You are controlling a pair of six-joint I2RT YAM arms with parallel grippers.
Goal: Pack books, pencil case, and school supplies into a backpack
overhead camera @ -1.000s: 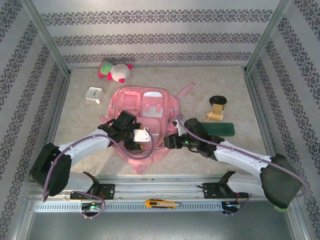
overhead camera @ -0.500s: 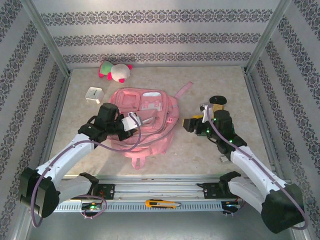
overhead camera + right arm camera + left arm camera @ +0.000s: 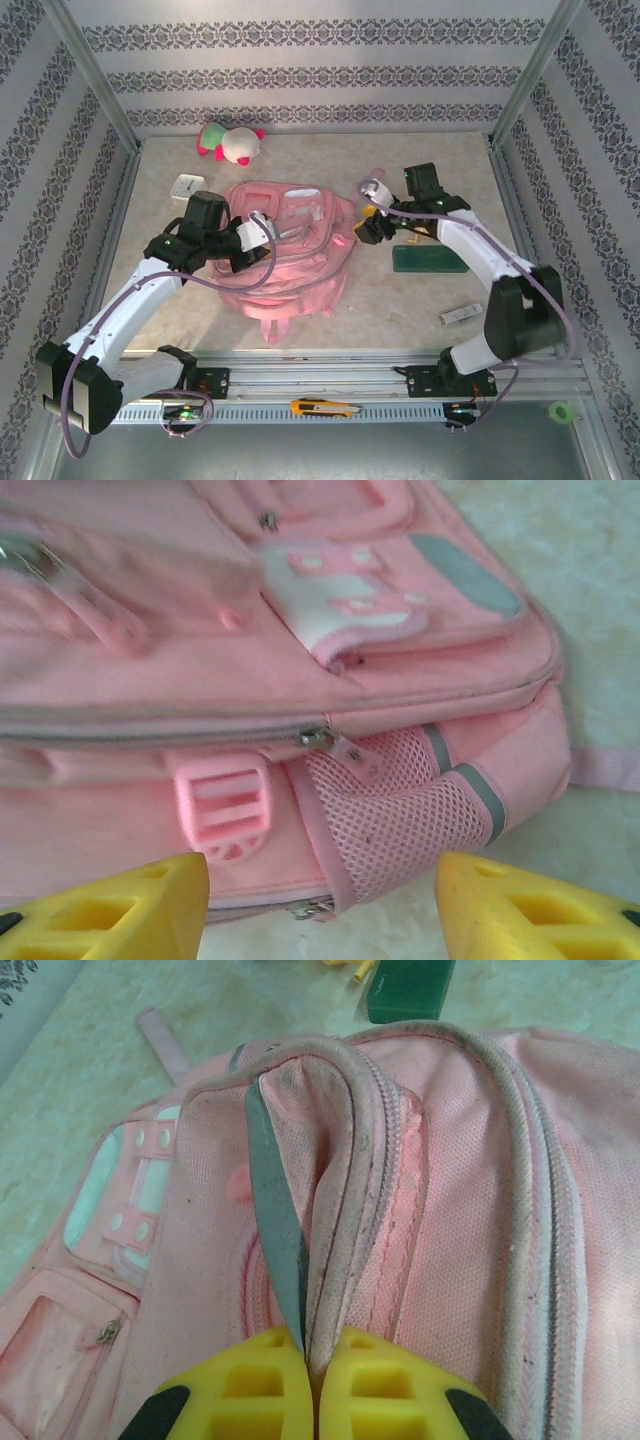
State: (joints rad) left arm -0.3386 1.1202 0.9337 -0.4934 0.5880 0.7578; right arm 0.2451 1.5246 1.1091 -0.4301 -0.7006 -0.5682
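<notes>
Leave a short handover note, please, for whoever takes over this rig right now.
Left tool: shut on a fabric edge of the backpack, at its top seam.
Right tool: open, facing the backpack's mesh side pocket.
Pencil case: on the table, right of the backpack.
Grey-white bar: on the table, nearer the arm bases.
Yellow-and-black piece: on the front rail.
Done: backpack gripped; nothing seen packed.
Left: open the backpack, load these items, close it.
</notes>
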